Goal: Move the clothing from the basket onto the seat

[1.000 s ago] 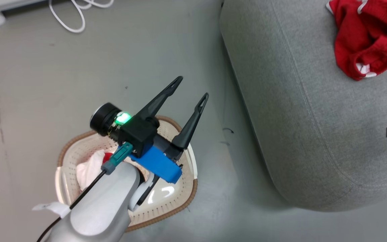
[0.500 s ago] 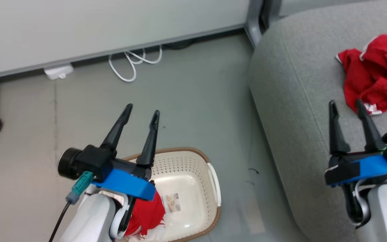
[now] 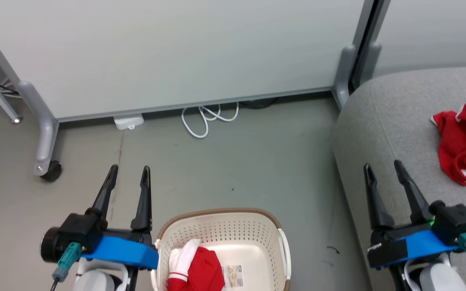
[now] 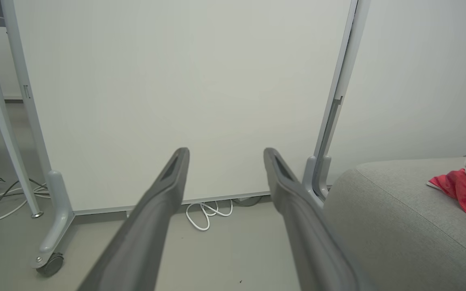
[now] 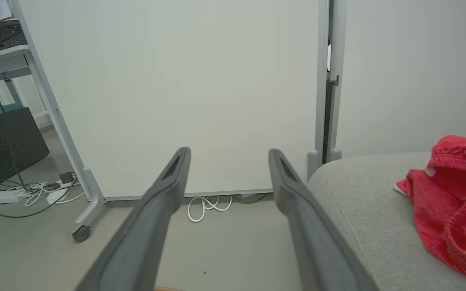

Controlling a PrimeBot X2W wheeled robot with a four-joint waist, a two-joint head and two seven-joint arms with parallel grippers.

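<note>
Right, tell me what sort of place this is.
Probably a lab or office corner rather than a home: wheeled partition panels, loose cables on a bare grey floor, and a couch.

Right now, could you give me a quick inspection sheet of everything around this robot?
Surface: smooth grey floor with a few small dark marks.
Job's things: cream basket on the floor holds a red and white garment beside a paper label; another red garment lies on the grey seat.
Clutter: tangled cables, power strips and a black box on the floor at the left.
Grippers: left gripper and right gripper both open and empty, fingers pointing toward the partition.
Cables: white cable looped on the floor beside a white power block.
Surroundings: pale partition on a grey foot with a caster.
</note>
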